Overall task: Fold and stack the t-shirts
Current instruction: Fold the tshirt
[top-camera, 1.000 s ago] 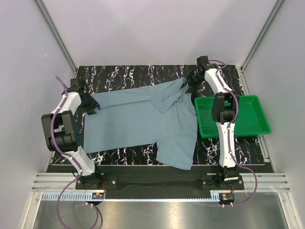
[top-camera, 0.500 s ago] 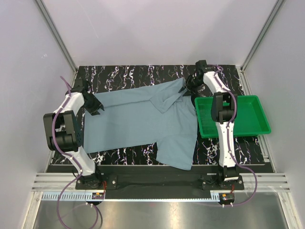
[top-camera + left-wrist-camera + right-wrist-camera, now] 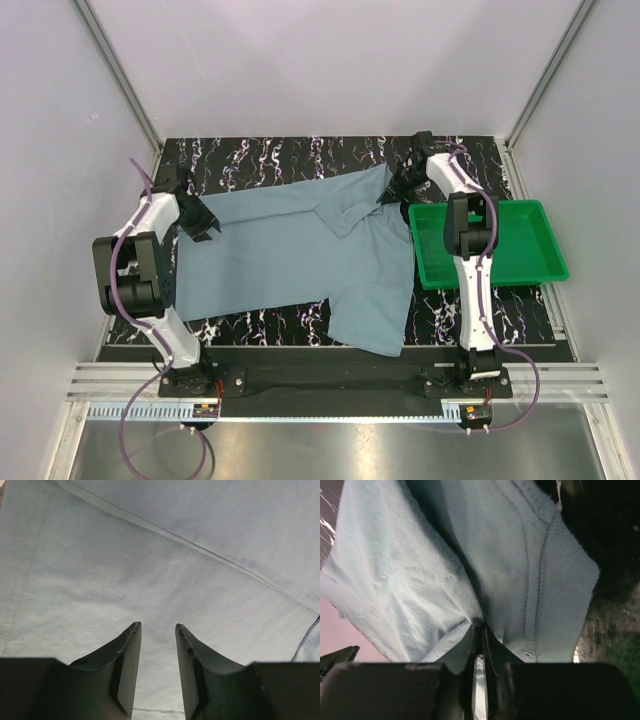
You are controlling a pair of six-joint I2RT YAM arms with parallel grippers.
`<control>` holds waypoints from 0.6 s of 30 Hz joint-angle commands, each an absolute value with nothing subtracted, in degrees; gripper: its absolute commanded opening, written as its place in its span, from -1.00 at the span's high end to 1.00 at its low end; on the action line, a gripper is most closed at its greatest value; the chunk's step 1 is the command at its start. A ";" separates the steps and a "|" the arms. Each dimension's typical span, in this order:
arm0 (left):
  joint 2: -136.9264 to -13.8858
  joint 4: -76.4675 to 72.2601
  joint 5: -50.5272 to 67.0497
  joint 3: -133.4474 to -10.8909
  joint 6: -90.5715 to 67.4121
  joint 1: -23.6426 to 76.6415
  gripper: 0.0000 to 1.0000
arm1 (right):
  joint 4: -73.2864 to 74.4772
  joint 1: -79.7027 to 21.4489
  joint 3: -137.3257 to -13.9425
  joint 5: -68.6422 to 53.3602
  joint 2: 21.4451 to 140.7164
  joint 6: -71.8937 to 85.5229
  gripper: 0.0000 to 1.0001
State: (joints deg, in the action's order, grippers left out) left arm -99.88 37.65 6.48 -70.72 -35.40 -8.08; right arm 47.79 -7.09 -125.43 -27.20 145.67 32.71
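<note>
A dusty blue-grey t-shirt (image 3: 300, 255) lies on the black marbled table (image 3: 260, 155) with its back side and back sleeve folded over onto the body, collar toward the back right. My left gripper (image 3: 200, 220) is low over the shirt's left edge. In the left wrist view its jaws (image 3: 157, 626) stand apart, and smooth cloth (image 3: 150, 555) shows through the gap. My right gripper (image 3: 393, 188) is at the shirt's back right sleeve. In the right wrist view it (image 3: 480, 630) is shut on a pinched fold of the cloth (image 3: 420, 570), which bunches into the jaws beside a stitched hem.
A green plastic tray (image 3: 520, 245) sits on the table's right side, just right of the shirt, with the right arm reaching over its left end. Grey walls close in the table on the left, back and right.
The right gripper has closed on the sleeve cloth. The left gripper has slid a little to the right, onto the shirt's left edge, with its jaws unchanged.
</note>
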 commanded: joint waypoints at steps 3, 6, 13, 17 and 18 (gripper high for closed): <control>-100.98 37.44 4.75 -76.54 -34.28 -8.44 0.21 | 49.57 -7.21 -123.49 -28.56 137.47 31.38 0.85; -102.91 38.14 4.66 -79.27 -34.36 -8.87 0.21 | 50.18 -7.21 -121.56 -27.86 133.96 31.73 0.86; -104.85 37.53 6.06 -79.46 -34.63 -8.88 0.21 | 55.98 -7.21 -117.88 -26.63 129.30 31.29 0.84; -105.12 38.05 6.24 -78.58 -33.75 -8.53 0.21 | 54.94 -7.30 -110.93 -26.37 126.04 32.08 0.80; -105.12 38.32 6.24 -78.49 -33.23 -8.35 0.21 | 54.84 -7.29 -109.96 -26.11 125.60 31.91 0.75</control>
State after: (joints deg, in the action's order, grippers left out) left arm -105.14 37.95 5.82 -78.28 -34.72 -8.62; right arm 52.93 -7.11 -113.25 -26.87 129.03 32.36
